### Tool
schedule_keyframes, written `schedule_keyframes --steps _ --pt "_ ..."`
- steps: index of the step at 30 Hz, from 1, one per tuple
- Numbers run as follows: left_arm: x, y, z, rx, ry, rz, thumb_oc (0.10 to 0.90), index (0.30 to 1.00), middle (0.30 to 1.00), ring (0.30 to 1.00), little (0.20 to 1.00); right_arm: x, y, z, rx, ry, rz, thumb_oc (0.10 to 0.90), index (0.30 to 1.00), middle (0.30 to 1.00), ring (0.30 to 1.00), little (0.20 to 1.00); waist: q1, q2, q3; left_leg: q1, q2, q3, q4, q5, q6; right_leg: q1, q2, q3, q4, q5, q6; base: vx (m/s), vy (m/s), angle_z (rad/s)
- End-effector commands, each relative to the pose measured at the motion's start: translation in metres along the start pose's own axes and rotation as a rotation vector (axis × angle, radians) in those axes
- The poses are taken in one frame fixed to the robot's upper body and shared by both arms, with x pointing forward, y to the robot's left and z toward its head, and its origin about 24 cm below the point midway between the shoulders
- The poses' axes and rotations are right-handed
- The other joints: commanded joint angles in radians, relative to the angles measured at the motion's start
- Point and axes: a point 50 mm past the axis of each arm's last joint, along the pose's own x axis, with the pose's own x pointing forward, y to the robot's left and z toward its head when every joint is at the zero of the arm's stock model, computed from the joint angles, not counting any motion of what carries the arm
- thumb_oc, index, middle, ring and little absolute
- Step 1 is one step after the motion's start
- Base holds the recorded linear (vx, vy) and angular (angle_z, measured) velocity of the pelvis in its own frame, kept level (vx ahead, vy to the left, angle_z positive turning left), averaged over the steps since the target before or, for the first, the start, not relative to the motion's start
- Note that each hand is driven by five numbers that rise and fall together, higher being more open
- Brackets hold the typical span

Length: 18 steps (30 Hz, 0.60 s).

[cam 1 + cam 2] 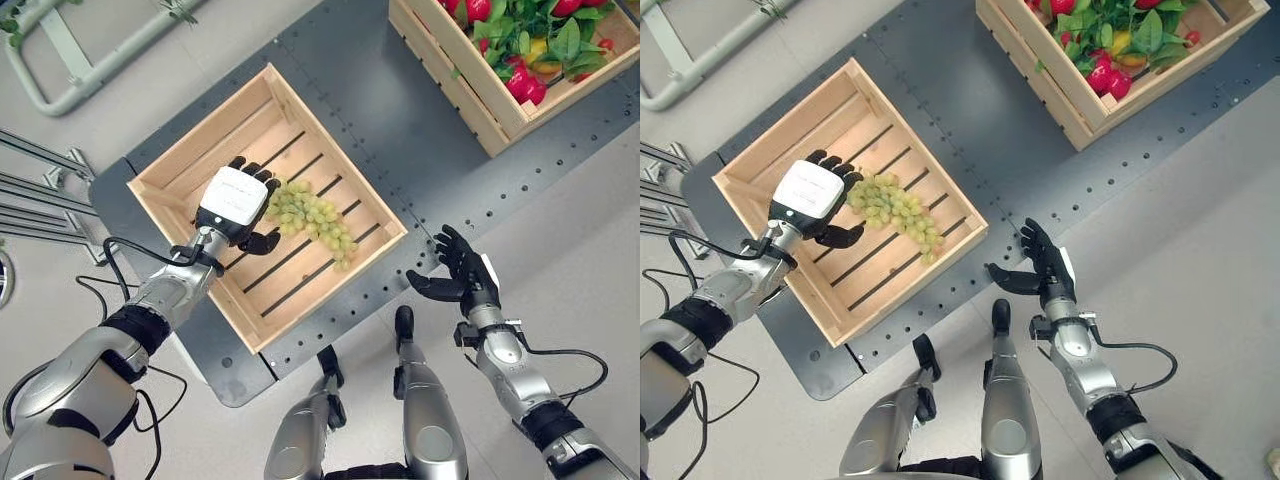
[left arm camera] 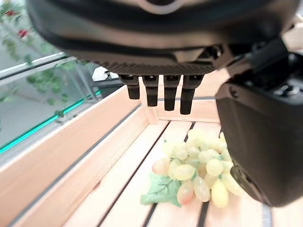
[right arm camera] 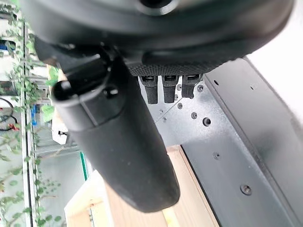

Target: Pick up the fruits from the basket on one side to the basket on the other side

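The bunch of pale green grapes (image 1: 312, 218) lies on the slats of the pale slatted wooden crate (image 1: 172, 160) at ten o'clock on the dark perforated metal counter (image 1: 400, 150). The left hand (image 1: 233, 203) hovers above it, fingers released, the thumb beside the grapes. The right hand (image 1: 462, 270), fingers relaxed, hangs at half past three. A second wooden crate of red fruit and green leaves (image 1: 470, 85) sits at one o'clock.

The left hand (image 1: 236, 205) reaches far-left, palm down, fingers straight, thumb out. The right hand (image 1: 463, 270) hangs near-right, fingers loosely spread.
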Motion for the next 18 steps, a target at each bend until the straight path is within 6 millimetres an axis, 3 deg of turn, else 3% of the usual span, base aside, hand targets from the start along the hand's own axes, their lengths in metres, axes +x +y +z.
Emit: schedule_keyframes --steps 1,18 --pt "0.014 0.045 -0.057 0.174 0.156 0.194 0.800 0.900 0.900 0.900 0.900 0.005 0.019 0.031 0.059 -0.167 0.107 0.800 0.900 0.900 0.900 0.900 0.020 -0.051 -0.010 -0.138 -0.007 0.027 0.215 -0.112 -0.025 -0.042 0.001 -0.010 0.232 -0.222 -0.017 0.00 0.000 0.00" --pt "0.046 0.108 -0.064 0.318 0.128 0.376 0.800 0.900 0.900 0.900 0.900 0.019 0.025 0.055 0.081 -0.222 0.100 0.800 0.900 0.900 0.900 0.900 0.034 -0.076 -0.010 -0.348 0.013 0.042 0.342 -0.134 -0.018 -0.239 0.007 -0.022 0.336 -0.231 -0.020 -0.01 -0.001 0.04"
